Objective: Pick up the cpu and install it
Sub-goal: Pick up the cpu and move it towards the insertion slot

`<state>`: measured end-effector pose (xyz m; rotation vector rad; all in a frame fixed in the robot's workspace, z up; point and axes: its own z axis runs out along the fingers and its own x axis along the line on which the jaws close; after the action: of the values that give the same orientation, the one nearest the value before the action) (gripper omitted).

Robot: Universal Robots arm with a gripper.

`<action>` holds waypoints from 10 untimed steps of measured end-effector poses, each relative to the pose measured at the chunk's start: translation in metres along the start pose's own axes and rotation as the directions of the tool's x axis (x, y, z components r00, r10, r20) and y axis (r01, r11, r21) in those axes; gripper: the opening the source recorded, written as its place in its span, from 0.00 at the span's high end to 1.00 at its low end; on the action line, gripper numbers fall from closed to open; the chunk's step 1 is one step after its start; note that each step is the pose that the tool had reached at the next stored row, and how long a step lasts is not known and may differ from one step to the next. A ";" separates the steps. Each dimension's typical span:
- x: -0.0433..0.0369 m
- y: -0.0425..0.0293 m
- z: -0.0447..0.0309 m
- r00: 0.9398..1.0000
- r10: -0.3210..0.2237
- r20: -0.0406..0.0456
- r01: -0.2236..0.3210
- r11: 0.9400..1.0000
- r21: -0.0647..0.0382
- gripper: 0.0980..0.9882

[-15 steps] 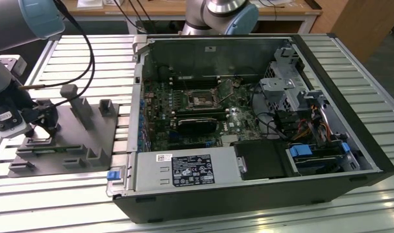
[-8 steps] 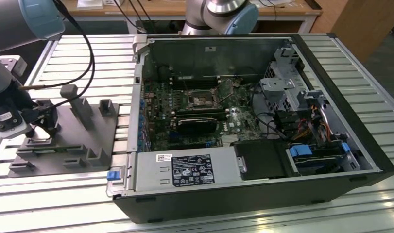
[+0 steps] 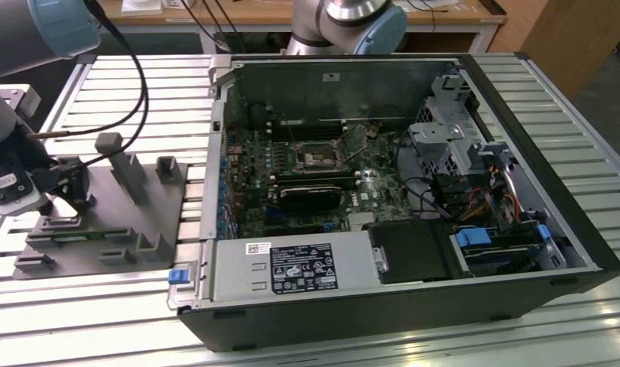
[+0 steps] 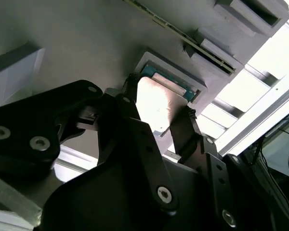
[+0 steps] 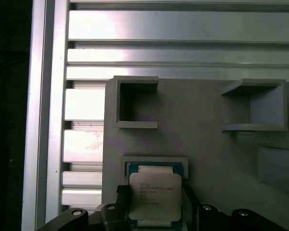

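Slatted aluminium table [image 3: 105, 313] carried everything in the scene. The cpu [image 5: 155, 196] lay flat, silver lid up, in a shallow framed recess of the grey fixture plate [image 5: 207, 154], close to one edge of that plate. In the second wrist view the cpu [image 4: 156, 103] showed a green strip of board along one side, with the pale frame of the recess around it.

The gripper [image 5: 155, 193] stood over the chip with its two black fingers [image 5: 123, 199] on opposite sides of it. In both wrist views each finger touched an edge of the chip, so the gripper [image 4: 159, 98] was clamped on the cpu, which sat down in its recess.

Further along the same plate edge stood an open square pocket [image 5: 135, 103], and a second square pocket [image 5: 255, 106] rose nearer the plate's middle.

In the exterior view the gripper [image 3: 70, 189] hung low over the fixture plate [image 3: 136, 229], near the plate's edge on the exterior view's left, with the arm [image 3: 4, 115] rising above it. The plate itself rested by the table's edge on that side. Just beside it, toward the exterior view's right, lay an open computer case [image 3: 391, 313] with its motherboard [image 3: 289, 199] exposed and the dark socket [image 3: 320, 158] near the board's middle.
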<state>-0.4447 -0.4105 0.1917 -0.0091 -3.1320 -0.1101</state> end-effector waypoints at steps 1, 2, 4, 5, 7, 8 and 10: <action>0.0000 0.0002 -0.0021 1.000 0.000 0.000 0.000 1.000 0.000 0.52; 0.0000 0.0004 -0.0044 1.000 0.000 0.000 0.000 1.000 0.000 0.52; 0.0001 0.0007 -0.0090 1.000 0.000 0.000 0.000 1.000 0.000 0.52; 0.0001 0.0009 -0.0111 1.000 0.000 0.000 0.000 1.000 0.000 0.52; 0.0001 0.0011 -0.0143 1.000 0.000 0.000 0.000 1.000 0.000 0.52; 0.0001 0.0012 -0.0159 1.000 0.000 0.000 0.000 1.000 0.000 0.52; 0.0002 0.0015 -0.0196 1.000 0.000 0.000 0.000 1.000 0.000 0.52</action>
<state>-0.4447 -0.4104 0.2113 -0.0089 -3.1321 -0.1100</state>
